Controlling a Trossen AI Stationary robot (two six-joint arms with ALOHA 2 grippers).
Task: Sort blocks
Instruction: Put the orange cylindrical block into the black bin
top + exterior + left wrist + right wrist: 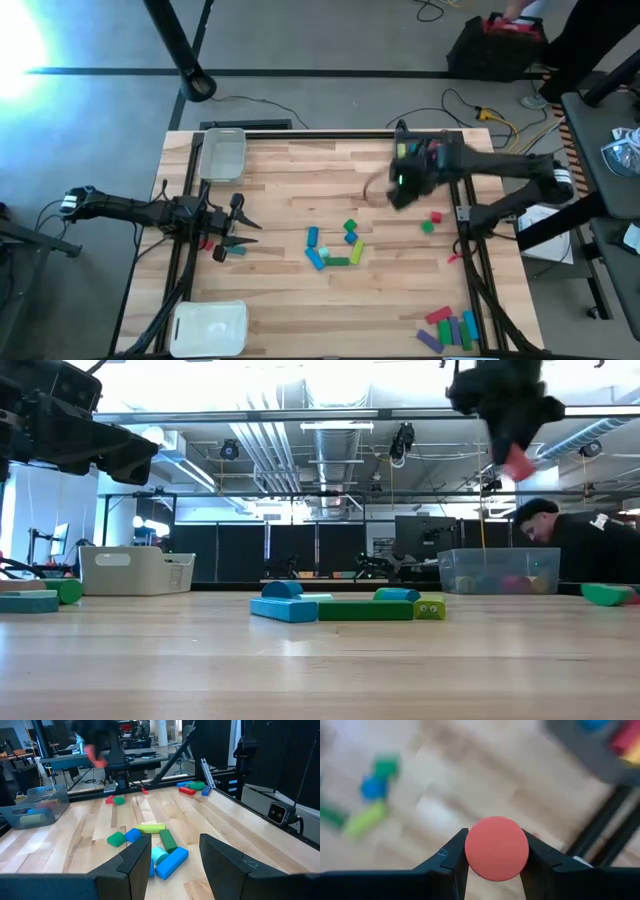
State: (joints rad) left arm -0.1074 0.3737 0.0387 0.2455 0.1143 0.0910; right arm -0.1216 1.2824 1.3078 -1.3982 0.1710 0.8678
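Clamped between the fingers of the right gripper (496,862) is a round-faced red block (496,848), carried well above the wooden table (300,180). Below it, a loose cluster of blue, green and yellow blocks (334,247) lies mid-table. Farther off, the clear plastic tray (498,571) already holds coloured pieces. The grip is best kept firm until the block hangs squarely over that tray, then released low. At the table's left side the left gripper (170,857) waits, fingers spread.
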